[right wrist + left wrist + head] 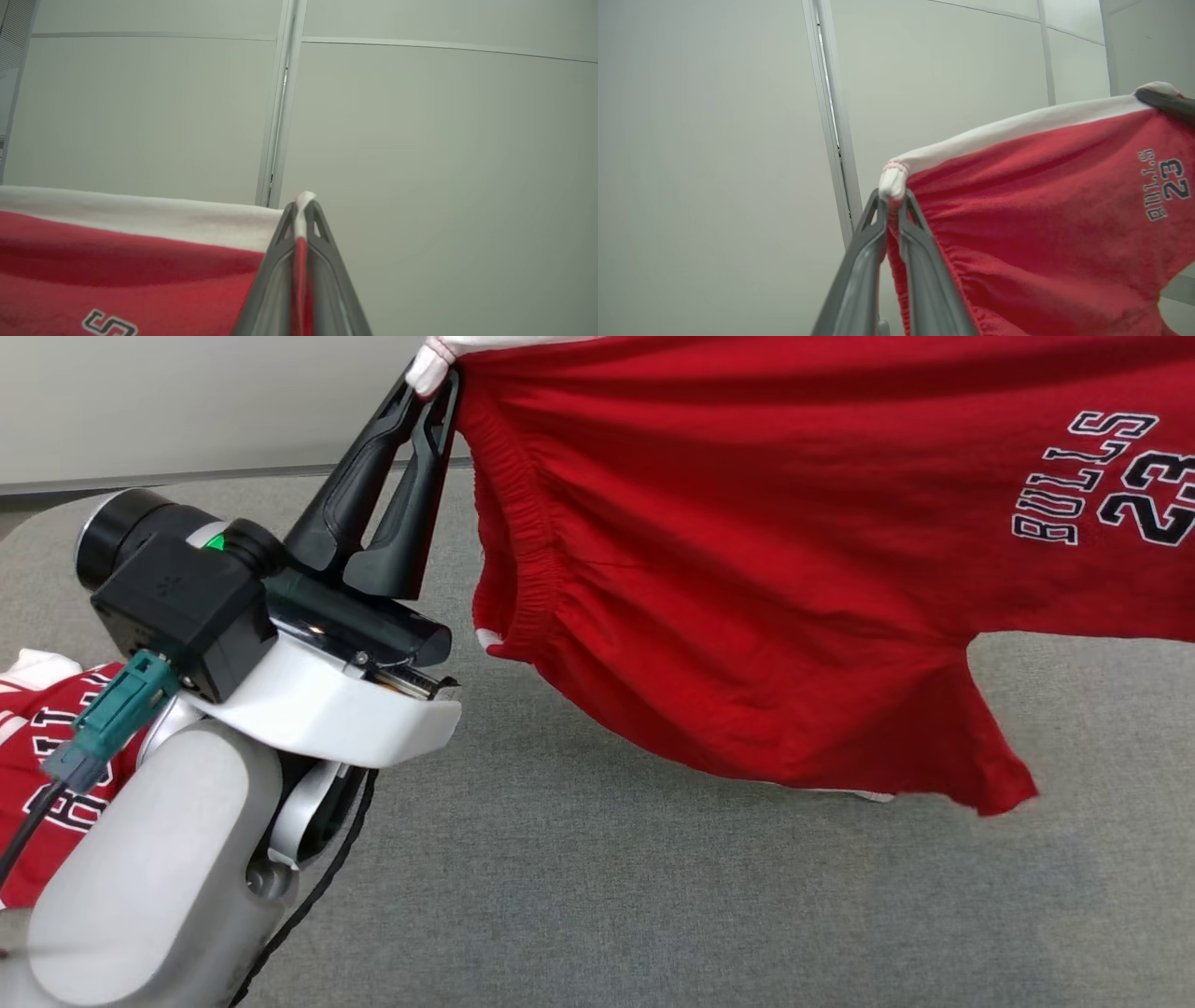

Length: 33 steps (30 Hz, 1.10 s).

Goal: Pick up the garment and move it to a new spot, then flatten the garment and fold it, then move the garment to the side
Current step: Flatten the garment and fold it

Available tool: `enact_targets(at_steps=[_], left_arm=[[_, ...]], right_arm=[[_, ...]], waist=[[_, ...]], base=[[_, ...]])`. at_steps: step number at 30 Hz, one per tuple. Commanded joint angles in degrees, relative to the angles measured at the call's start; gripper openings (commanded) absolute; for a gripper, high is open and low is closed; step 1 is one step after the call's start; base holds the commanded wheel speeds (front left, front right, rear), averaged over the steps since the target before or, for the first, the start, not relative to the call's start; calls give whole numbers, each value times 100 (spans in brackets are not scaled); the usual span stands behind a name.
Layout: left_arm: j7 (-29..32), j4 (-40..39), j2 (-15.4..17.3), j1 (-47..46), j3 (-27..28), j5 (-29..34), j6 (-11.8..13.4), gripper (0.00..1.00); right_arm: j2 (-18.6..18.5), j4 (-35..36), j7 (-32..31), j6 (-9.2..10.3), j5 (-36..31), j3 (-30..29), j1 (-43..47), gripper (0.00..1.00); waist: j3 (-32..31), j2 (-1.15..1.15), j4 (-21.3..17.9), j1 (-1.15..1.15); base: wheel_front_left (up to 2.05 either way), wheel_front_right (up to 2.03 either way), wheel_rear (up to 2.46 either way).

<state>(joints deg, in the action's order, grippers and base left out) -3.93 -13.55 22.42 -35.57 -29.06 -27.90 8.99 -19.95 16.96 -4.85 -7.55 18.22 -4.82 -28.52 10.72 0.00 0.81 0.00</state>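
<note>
The garment [747,569] is a pair of red shorts with a white side stripe and "BULLS 23" lettering, hanging stretched in the air above the grey table. My left gripper [439,378] is shut on one white waistband corner [893,182] at the top left of the head view. In the right wrist view my right gripper [302,207] is shut on the leg-hem end of the white stripe, with the garment [117,261] spreading left from it. The right fingers [1164,100] also show at the far corner in the left wrist view. The other leg hangs loose above the table.
A second red and white garment with the same lettering [47,747] lies at the table's left edge, partly behind my left arm. The grey felt table [653,896] spreads under the hanging cloth. A pale panelled wall [714,140] stands behind.
</note>
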Motion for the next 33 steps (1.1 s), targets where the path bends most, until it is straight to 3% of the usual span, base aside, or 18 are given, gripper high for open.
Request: enact_targets(at_steps=[1,8,14,21,28,33], left_arm=[[15,89,-39,-113,21,-74,-72,0],[-164,1137,-444,-1100,157,-471,-484,0],[-638,2633,-928,-2401,289,-531,-814,0],[-1042,4531,-1356,-3390,415,-469,-1103,0],[-1130,6356,-1675,-3386,478,-495,-1346,0],[-1121,6954,-1794,-3030,552,-491,-1464,0]], right_arm=[[24,-110,-32,12,51,-1,-117,0],[10,-1093,-22,13,243,96,-1149,0],[-28,-2305,227,12,267,544,-2754,0],[293,-4049,805,12,267,1264,-4127,0],[790,-5875,1182,11,487,1902,-4251,0],[1039,-6608,1449,11,679,2242,-3970,0]], waist=[[87,0,10,0],[597,0,126,0],[974,0,153,0],[1091,0,80,0],[1155,0,-7,0],[1195,0,-66,0]], base=[[0,0,0],[0,0,0],[0,0,0],[0,0,0],[0,0,0],[0,0,0]])
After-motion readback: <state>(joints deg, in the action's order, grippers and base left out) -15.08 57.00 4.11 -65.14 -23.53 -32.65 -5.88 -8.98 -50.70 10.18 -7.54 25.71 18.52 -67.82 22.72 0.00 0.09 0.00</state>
